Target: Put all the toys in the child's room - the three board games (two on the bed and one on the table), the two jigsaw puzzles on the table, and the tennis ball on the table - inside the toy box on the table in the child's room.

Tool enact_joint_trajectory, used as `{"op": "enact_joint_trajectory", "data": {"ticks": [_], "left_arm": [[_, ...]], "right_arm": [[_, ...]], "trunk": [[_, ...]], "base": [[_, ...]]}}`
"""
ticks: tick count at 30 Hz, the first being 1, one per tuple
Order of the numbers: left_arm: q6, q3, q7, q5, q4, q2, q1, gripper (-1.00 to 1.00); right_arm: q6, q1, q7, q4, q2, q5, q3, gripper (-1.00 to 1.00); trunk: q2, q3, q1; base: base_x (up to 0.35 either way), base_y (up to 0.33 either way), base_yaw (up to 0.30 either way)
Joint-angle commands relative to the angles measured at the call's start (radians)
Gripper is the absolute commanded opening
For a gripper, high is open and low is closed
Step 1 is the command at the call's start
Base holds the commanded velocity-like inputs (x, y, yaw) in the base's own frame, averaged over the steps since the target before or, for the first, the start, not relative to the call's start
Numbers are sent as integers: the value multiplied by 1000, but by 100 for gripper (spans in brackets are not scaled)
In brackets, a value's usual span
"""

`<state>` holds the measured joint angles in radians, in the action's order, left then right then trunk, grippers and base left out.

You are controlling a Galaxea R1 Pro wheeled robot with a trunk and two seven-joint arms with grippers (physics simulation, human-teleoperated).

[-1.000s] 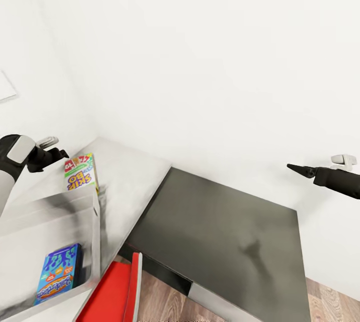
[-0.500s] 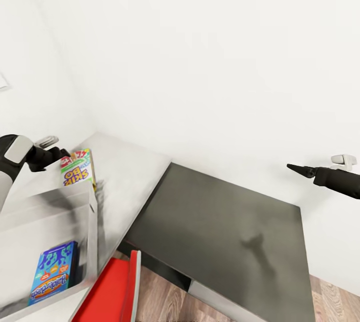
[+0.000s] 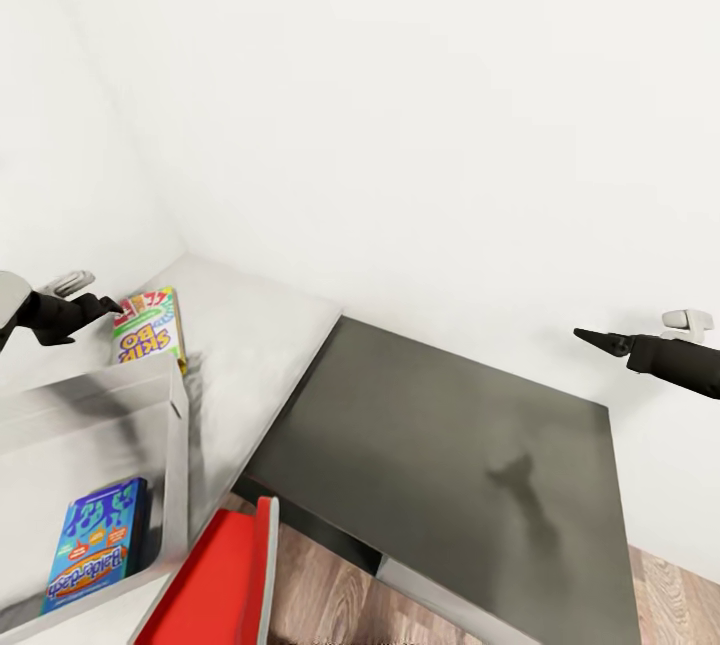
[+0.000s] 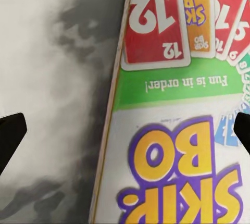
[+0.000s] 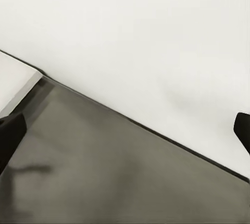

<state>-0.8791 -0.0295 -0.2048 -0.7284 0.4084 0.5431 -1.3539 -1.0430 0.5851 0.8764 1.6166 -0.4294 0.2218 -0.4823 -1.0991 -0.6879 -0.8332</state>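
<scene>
Compared with the earlier head views, the left gripper (image 3: 95, 307) had drawn back toward the left edge of the picture, and the whole view had shifted a little, so the camera itself had moved. At the left, the toy box (image 3: 178, 445) sat on the pale table (image 3: 260, 345) with the blue board game (image 3: 90, 545) lying flat inside it. Just beyond the toy box's far rim lay the SKIP-BO board game (image 3: 150, 327) (image 4: 172, 130), flat on the table near its back corner; the left gripper's fingers stood spread, one over the bare table and one over the box's top, not gripping. Closing off-centre could have skewed or dropped the box short of the rim. At the right, the right gripper (image 3: 600, 338) hovered over the dark corner section (image 3: 450, 455), fingers spread and empty.
</scene>
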Motion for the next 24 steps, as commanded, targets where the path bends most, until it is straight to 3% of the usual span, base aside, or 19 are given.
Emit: {"op": "enact_joint_trajectory", "data": {"ticks": [1,16,24], "left_arm": [[-5,-3,-7,-11,1,1,-1,100],[-30,-3,10,-14,1,2,-2,100],[-31,-3,10,-16,12,2,-1,100]], "right_arm": [[-4,1,6,0,0,-2,-1,100],[-4,0,6,0,0,-2,-2,100],[-4,-1,6,0,0,-2,-2,100]], "trunk": [[-8,-6,-4],[-113,-77,-61],[-113,-79,-61]], "base": [[0,0,0],[0,0,0],[0,0,0]]}}
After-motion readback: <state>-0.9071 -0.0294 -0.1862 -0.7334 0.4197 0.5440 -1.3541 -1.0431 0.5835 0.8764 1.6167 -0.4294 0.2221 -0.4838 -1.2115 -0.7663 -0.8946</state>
